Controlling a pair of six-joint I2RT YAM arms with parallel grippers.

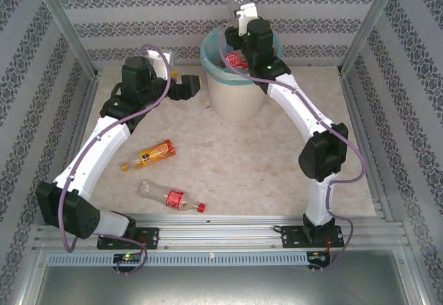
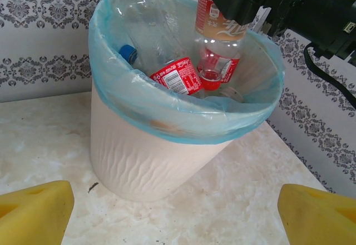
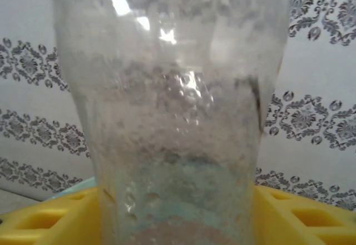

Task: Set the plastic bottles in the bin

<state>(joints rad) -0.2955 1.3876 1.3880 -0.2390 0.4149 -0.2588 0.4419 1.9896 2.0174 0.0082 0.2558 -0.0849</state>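
The left gripper [image 2: 178, 214] is held wide open and empty beside the far bin [image 2: 150, 150], above which a clear bottle [image 3: 178, 117] is flanked by the fingers of the right gripper [image 1: 243, 20], whether clamped cannot be told, while an orange-labelled bottle [image 1: 154, 154] and a red-labelled bottle [image 1: 172, 198] are left lying nearer.

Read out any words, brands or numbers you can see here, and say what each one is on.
None can be read for certain.
Red-labelled bottle in the bin: white panel of fine print, too blurred.
Vertical bottle beside it: white lettering on red, illegible.
Orange-labelled bottle and red-labelled table bottle: too small.
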